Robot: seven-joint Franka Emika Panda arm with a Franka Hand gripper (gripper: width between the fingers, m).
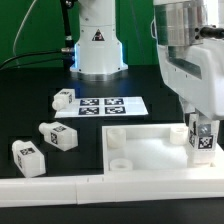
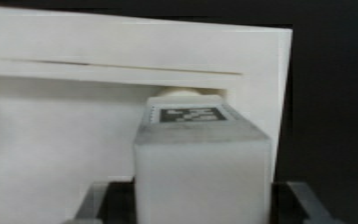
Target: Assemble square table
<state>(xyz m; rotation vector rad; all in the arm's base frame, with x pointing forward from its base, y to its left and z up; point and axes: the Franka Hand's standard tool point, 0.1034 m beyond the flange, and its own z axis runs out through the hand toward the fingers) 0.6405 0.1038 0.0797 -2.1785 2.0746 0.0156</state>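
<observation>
Leg-fitting step in hand. Gripper [image 1: 203, 122] jaws pinch a tagged leg [image 1: 203, 140], upright at the tabletop [image 1: 150, 152] corner on the exterior view's right. Next, in my judgement: let go of the leg, which already stands in the corner hole, and turn back for a new grip.

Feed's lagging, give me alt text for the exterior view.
The gripper holds one leg upright at a corner of the tabletop, on the exterior view's right. Three loose legs lie toward the exterior view's left, near the marker board.
</observation>
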